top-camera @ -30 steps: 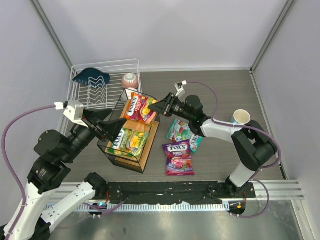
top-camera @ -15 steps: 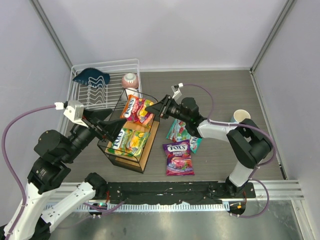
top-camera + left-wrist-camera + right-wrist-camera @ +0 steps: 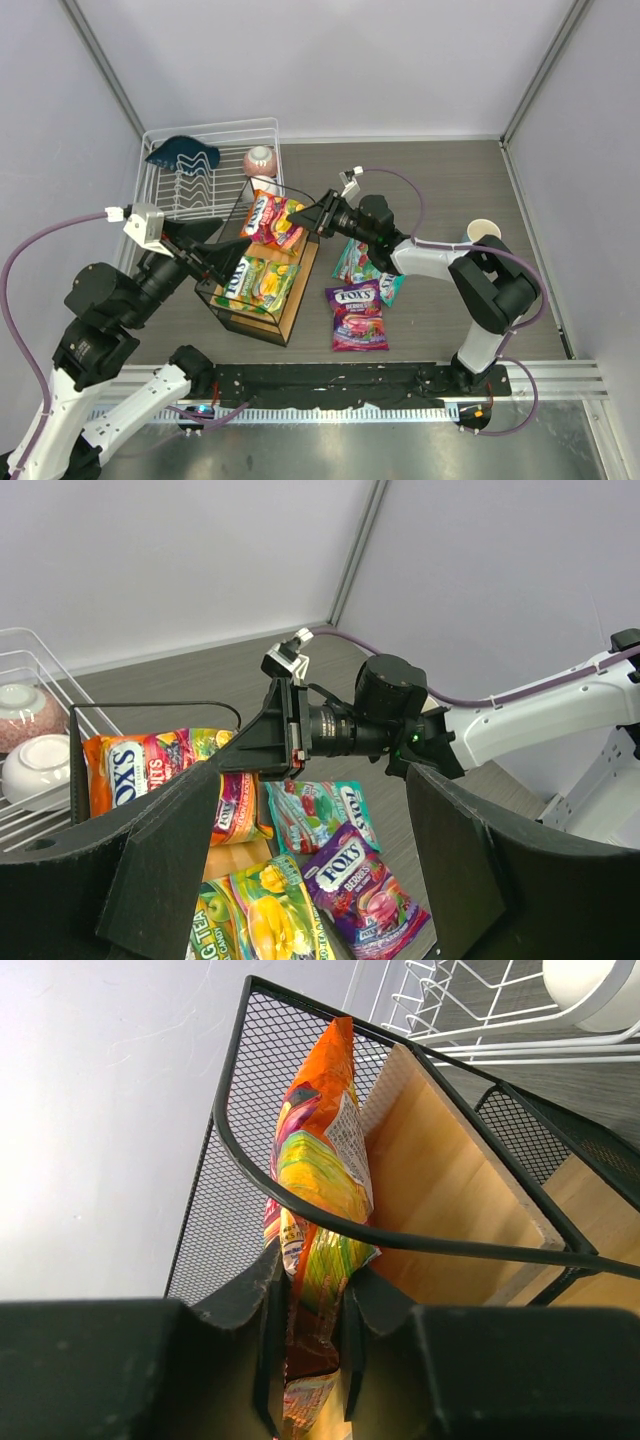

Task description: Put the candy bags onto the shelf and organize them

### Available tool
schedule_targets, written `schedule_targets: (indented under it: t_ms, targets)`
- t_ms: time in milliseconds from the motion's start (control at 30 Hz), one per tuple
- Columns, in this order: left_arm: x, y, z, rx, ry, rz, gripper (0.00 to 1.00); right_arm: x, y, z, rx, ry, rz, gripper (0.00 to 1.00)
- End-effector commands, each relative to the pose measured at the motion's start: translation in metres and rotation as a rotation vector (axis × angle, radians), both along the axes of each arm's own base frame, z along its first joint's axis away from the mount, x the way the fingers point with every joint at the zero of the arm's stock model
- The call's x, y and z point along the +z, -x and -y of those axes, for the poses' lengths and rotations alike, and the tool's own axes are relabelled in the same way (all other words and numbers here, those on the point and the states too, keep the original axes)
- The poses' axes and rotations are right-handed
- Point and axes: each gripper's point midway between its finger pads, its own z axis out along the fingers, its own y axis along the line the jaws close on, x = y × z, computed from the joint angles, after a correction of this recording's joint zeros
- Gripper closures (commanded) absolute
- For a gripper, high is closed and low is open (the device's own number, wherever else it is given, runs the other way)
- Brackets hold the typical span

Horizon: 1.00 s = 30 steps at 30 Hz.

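Observation:
The orange-red candy bag [image 3: 272,218] is held flat over the back board of the shelf [image 3: 300,290], inside its black wire frame. My right gripper [image 3: 318,214] is shut on the bag's right end; in the right wrist view the bag [image 3: 320,1170] is pinched between my right gripper [image 3: 308,1300] fingers, beside the wooden board [image 3: 440,1210]. The yellow-green bag [image 3: 255,283] lies on the shelf's front board. Right of the shelf, the teal bag [image 3: 362,263] and purple bag [image 3: 358,315] lie on the table. My left gripper [image 3: 215,260] hovers open at the shelf's left side, holding nothing.
A white wire dish rack [image 3: 200,190] stands behind the shelf with a blue item [image 3: 182,153] and a bowl [image 3: 260,160] in it. A paper cup [image 3: 483,234] stands at the right, close to the right arm's elbow.
My right gripper has carried the orange-red bag leftward, farther in over the shelf's back board. The left arm has shifted only slightly.

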Motion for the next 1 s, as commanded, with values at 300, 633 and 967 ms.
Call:
schedule_targets:
  t_ms: [300, 633, 967]
  targets:
    - [0.004, 0.002, 0.003, -0.017, 0.021, 0.012, 0.2, 0.037, 0.004, 0.002, -0.009, -0.051, 0.11, 0.52]
    - [0.006, 0.002, 0.004, -0.021, 0.025, 0.013, 0.2, 0.036, 0.011, 0.013, -0.031, 0.009, 0.123, 0.34]
    - [0.004, 0.002, 0.004, -0.026, 0.023, 0.01, 0.21, 0.024, 0.012, 0.021, -0.055, 0.106, 0.105, 0.32]
